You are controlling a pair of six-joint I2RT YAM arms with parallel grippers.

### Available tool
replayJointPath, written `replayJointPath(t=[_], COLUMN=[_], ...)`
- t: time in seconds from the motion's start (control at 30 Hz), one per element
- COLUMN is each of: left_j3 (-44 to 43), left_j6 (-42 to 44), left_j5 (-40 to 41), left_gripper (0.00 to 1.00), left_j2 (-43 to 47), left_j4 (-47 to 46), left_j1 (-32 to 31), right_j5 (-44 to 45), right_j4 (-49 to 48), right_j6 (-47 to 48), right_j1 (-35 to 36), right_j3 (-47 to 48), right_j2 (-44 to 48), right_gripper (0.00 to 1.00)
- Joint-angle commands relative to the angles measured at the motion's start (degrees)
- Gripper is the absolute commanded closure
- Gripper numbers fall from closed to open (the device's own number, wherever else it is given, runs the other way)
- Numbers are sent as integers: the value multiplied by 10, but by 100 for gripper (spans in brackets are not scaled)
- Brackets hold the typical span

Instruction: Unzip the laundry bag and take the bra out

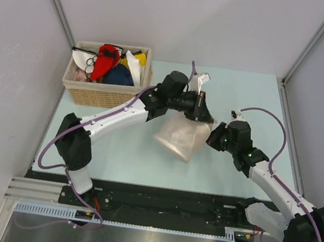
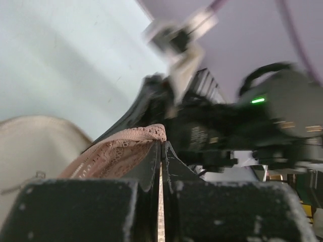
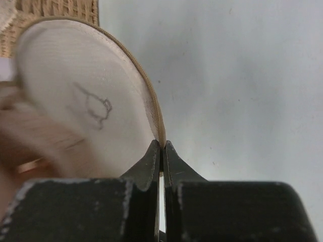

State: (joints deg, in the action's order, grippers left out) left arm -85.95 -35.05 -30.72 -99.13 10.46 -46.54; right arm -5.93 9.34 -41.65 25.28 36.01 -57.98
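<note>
Near the middle of the desk [image 1: 249, 96], between the two arms, is the bag [image 1: 179, 136], a pale mesh pouch tipped on a slant with something pinkish showing through it. Whether its lower end rests on the desk cannot be told.

At the bag's upper edge the left tool [image 1: 203, 114] reaches in from the left. In the left wrist view this tool [image 2: 161, 147] has its jaws pressed together on a strip of pink lace [image 2: 121, 151]. The lace runs down and left from the fingertips, just beside the cream bag [image 2: 30, 146]. Beyond the lace, the right arm [image 2: 272, 116] stands close by, blurred, with a green light lit.

On the bag's right side the right tool [image 1: 211, 136] meets it. In the right wrist view that tool [image 3: 161, 146] is closed tight, and the bag's tan rim [image 3: 151, 108] runs straight into the pinch. The bag's round face [image 3: 86, 101] fills the left of that view, with a small dark line drawing [image 3: 96, 108] on it.

At the desk's far left corner is a wicker basket [image 1: 102, 96], well apart from the bag. The red bra [image 1: 104, 60] lies in it on top of the heap, among white, yellow and dark blue pieces.
</note>
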Motion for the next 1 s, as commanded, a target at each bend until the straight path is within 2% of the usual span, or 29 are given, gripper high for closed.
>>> replayJointPath(t=[0.0, 0.07, 0.23, 0.33, 0.4, 0.53, 0.6, 0.63, 0.73, 0.8, 0.87, 0.97], left_j3=[-104, -132, -120, -109, -71, -19, -46, -68, -200, -229, -241, -194], left_j6=[-7, 9, 12, 18, 11, -48, -47, -39, -9, -6, 8, 23], left_j5=[-44, -30, 10, 14, 15, -6, -18, -15, 3, 2, 24, 64], left_gripper=[99, 100, 100, 100, 100, 99, 100, 99, 100, 100, 100, 99], left_j2=[27, 57, 104, 94, 81, 2, -28, -56, -83, -77, -44, 1], left_j4=[-21, -8, -16, 0, -19, -67, -69, -35, 31, 41, 44, 32], left_j1=[0, 14, 60, 71, 67, 48, 17, 5, -25, -26, -21, -13], right_j5=[-20, -8, -15, -64, -77, -96, -78, -41, 12, 5, -27, -88], right_j4=[-33, -20, 51, 99, 126, 121, 99, 94, 78, 78, 78, 74], right_j6=[-12, -4, 26, 40, 45, 11, 0, 2, 17, 24, 27, 29], right_j1=[3, -6, -63, -123, -143, -128, -98, -60, -27, -42, -86, -134], right_j3=[-20, -24, -25, 2, 40, 65, 57, 53, 23, 8, 7, 22], right_j2=[-13, 6, 89, 162, 191, 199, 190, 176, 125, 109, 122, 187], right_gripper=[100, 100, 100, 100, 100, 100, 100, 100, 100, 100, 100, 100])
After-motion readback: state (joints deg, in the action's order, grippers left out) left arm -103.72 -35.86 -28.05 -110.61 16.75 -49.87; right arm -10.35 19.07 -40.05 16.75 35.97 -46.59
